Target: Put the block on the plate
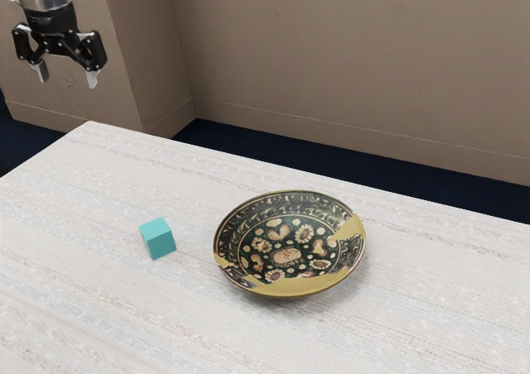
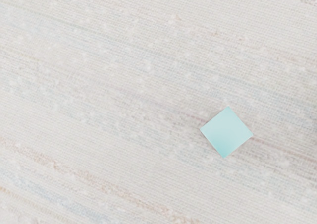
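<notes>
Starting at the exterior view's left, I have my black two-finger gripper (image 1: 66, 78) up above table height, its fingers parted with nothing between them. Laying a clock face over that view, with the gripper at its centre, I read the small turquoise cube-shaped block (image 1: 157, 238) at about five o'clock, lower down and resting on the pale, streaked, woven-looking tabletop (image 1: 83, 308). That line is what my coming move turns on: I judge I need to travel out along it toward the block and sink as I go, rather than drop straight down. A cube gives me no long axis to follow, but in the wrist view its edges run slantwise to the frame, so I'd expect to need some twist of the wrist to meet two flat faces; closing on corners could spin it or squeeze it out. Carrying on to the exterior view's right, the round, dark green patterned plate with mustard-yellow patches (image 1: 286, 286) lies near the block, apart from it, at roughly three o'clock from it. Once I have a grip, I'd lift enough to clear the raised rim before heading that way.
</notes>
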You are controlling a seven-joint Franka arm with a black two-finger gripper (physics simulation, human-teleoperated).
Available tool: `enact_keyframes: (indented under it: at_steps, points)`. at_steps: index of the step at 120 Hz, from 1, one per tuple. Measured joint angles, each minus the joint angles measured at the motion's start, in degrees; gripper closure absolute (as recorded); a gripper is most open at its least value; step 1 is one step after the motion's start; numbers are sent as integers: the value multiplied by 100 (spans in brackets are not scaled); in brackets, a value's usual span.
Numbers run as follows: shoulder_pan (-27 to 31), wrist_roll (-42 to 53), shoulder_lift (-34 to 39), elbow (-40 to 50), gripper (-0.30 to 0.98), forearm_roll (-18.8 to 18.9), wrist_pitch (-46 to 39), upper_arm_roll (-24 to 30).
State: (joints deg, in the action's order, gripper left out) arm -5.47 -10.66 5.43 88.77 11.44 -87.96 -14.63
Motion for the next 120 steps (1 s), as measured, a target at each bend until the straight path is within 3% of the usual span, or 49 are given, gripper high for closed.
enact_keyframes:
  at_steps: [37, 75, 120]
  points:
    - [-37, -148, -255, 180, 0, -5, -62, 82]
    - [-87, -356, -646, 1795, 0, -322, -1090, 95]
    - [-27, -953, -938, 2473, 0, -627, -1985, 49]
